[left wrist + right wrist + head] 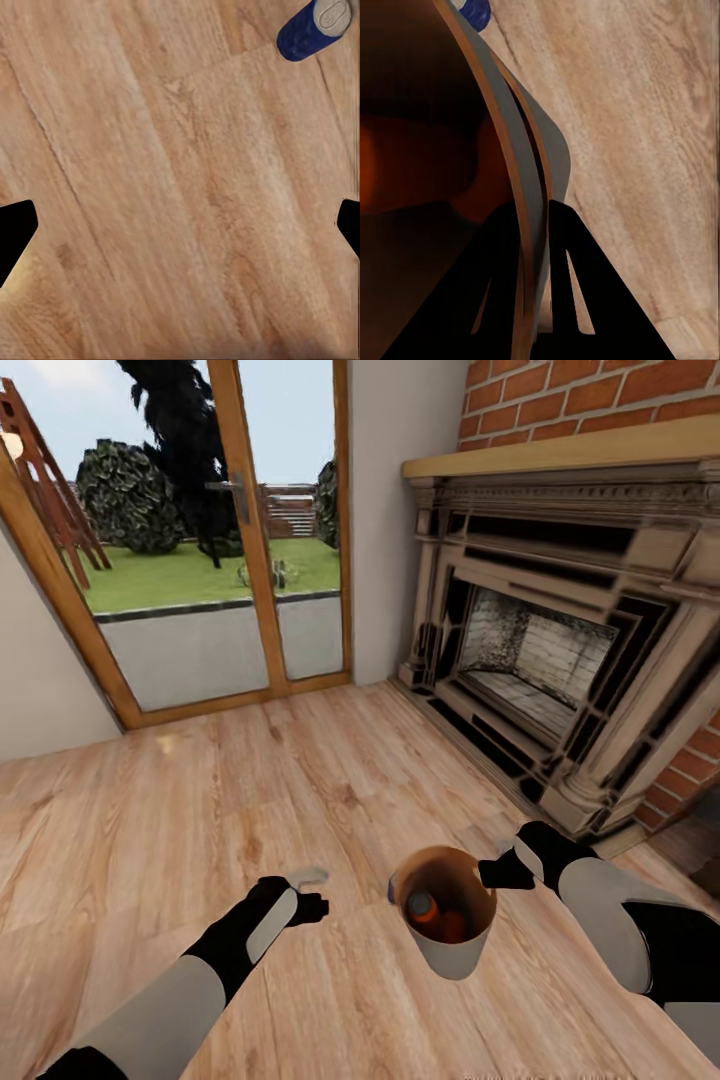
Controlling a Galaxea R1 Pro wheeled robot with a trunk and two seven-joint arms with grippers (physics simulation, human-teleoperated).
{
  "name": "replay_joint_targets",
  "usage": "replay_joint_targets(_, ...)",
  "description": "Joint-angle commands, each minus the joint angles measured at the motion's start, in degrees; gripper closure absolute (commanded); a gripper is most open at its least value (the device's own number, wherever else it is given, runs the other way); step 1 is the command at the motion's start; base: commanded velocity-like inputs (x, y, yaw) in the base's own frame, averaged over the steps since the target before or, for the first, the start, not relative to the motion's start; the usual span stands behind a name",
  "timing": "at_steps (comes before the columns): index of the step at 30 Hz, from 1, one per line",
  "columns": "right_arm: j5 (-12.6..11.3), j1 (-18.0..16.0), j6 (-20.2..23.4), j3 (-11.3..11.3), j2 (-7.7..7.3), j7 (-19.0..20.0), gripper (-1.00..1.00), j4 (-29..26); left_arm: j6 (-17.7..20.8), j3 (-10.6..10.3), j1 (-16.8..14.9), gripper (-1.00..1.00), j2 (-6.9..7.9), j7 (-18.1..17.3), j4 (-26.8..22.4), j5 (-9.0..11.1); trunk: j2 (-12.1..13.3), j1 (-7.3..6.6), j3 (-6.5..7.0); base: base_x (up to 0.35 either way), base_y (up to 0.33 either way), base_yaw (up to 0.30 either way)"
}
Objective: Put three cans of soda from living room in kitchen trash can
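Pale wood planks cover the floor (300,780), running from the glass doors (200,540) to the dark ornate fireplace (560,650) under a red brick chimney (600,400).

One trash can (447,922) sits low in the head view, grey outside and tan within. The right gripper (497,873) pinches its rim. In the right wrist view the two black fingers (562,247) stand one on each side of the thin wall (521,180), closed narrow on it.

Inside the bin, orange cans (432,913) show: one with its silver-grey top is plain, and more orange lies beside it, but how many are in there I cannot tell for certain. The right wrist view shows an orange mass (412,165) in the dark interior.

One dark blue can (311,28) stands upright on the floor in the left wrist view, silver-grey end facing up. In the head view a sliver of blue (392,887) peeps out at the bin's left edge, and the right wrist view shows a bit of blue (475,11) just beyond the rim.

The left gripper (312,907) hangs over bare floor, left of the bin and apart from it. Its fingers (15,232) sit at opposite edges of the left wrist view, spread wide, with nothing between them.

Open floor stretches ahead toward the doors. The fireplace hearth closes off the right side, and a plain wall (390,510) stands between doors and fireplace.
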Motion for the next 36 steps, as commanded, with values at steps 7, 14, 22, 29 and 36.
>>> replay_joint_targets(7,-1.11,-0.03,0.12,-0.99,0.00,0.30,1.00,-0.01,-0.03,0.00,0.00,-1.00,-0.16,-0.04,0.00,0.00,0.00,0.00,0.01,0.000,0.000,-0.285)
replay_joint_targets(14,-1.11,-0.03,0.12,-0.99,0.00,0.28,1.00,-0.01,-0.08,0.00,0.00,-1.00,-0.19,-0.09,0.00,0.00,0.00,0.00,0.01,0.000,0.000,-0.285)
replay_joint_targets(22,-1.11,-0.03,0.10,-0.99,-0.01,0.28,1.00,-0.01,-0.12,0.00,0.00,-1.00,-0.25,-0.15,0.00,0.00,0.00,0.00,0.01,0.000,0.000,-0.285)
replay_joint_targets(29,-1.11,-0.03,0.12,-0.96,0.00,0.28,1.00,-0.01,-0.17,0.00,0.00,-1.00,-0.29,-0.19,0.00,-0.02,0.00,0.00,0.01,0.000,0.000,-0.285)
replay_joint_targets(36,-1.05,-0.03,0.12,-0.92,0.00,0.28,1.00,-0.01,-0.21,-0.06,0.00,-1.00,-0.62,-0.25,0.01,-0.08,0.00,0.00,0.01,0.001,0.000,-0.180)
